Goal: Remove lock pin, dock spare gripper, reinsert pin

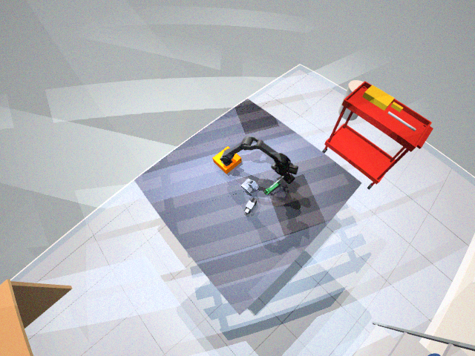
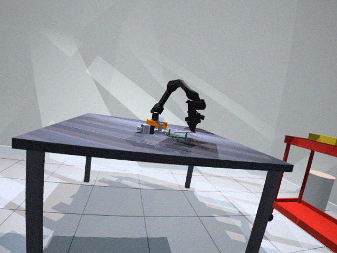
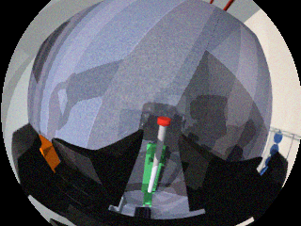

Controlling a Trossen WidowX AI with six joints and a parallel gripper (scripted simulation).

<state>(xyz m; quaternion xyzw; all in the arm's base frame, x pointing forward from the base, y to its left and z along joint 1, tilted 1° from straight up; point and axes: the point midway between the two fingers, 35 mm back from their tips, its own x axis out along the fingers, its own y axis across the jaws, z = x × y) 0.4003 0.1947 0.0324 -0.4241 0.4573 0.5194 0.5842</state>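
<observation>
My gripper (image 1: 284, 179) (image 2: 194, 132) (image 3: 161, 136) is open, low over the table, with its fingers parted on either side of the lock pin. The pin (image 2: 180, 132) (image 3: 161, 137) is a pale rod with a red head (image 3: 164, 121). It lies over the green cradle (image 1: 273, 187) (image 2: 177, 136) (image 3: 147, 175), with its head end near the fingertips. Whether it rests fully on both cradle posts is too small to tell. The grey mount (image 1: 249, 186) (image 2: 160, 125) stands beside the cradle, its socket without the pin. The spare gripper (image 1: 250, 205) (image 2: 146, 128), a light grey block with a spigot, lies apart from the mount.
The arm's orange base block (image 1: 227, 161) (image 2: 152, 124) (image 3: 50, 153) stands behind the mount. The dark striped table (image 1: 214, 245) (image 2: 81, 138) carries all these things. A red cart (image 1: 358, 156) (image 2: 307, 215) stands off the table's side. Shadows cross the tabletop.
</observation>
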